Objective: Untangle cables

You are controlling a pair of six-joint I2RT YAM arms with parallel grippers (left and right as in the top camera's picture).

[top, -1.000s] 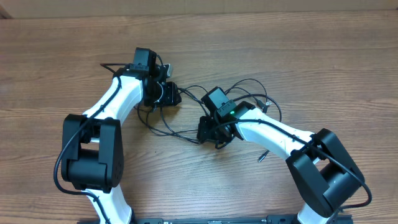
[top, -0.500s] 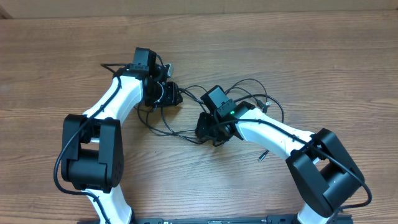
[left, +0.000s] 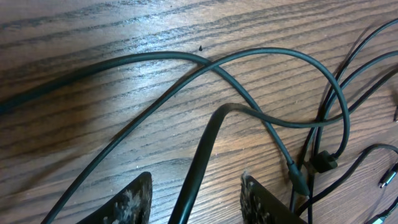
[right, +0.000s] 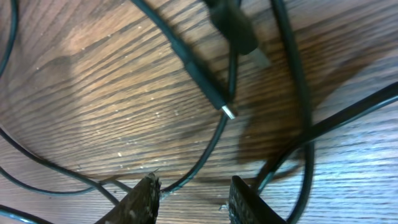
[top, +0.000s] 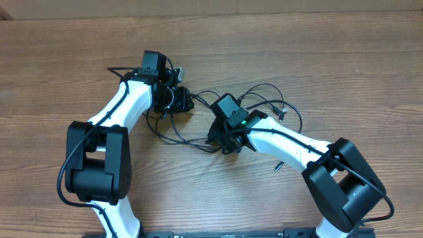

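On the surface (top: 344,59), the cables (top: 264,88) are spread in one loose tangle around the right pincer (right: 194,200), and from it they reach across to the left pincer (left: 198,202). Their number cannot be counted: loops cross one another, and stretches are hidden under the two arms in the overhead view. Near the right pincer, toward its arm's base, one loose plug (top: 279,165) is seen apart from the tangle. Whether it is joined to any cord cannot be made out.

In the right wrist view, two plug ends are seen ahead of the right pincer. One is a silver-tipped plug (right: 227,111); the other is blurred and partly cut off near the top edge.

The right pincer is held partly open with nothing clamped, and a thin cord passes close by one fingertip. The left pincer is likewise partly open, its gap wider than the single cord running up between the tips. Neither tip is seen touching that cord, whose lower stretch is cut off by the frame edge.
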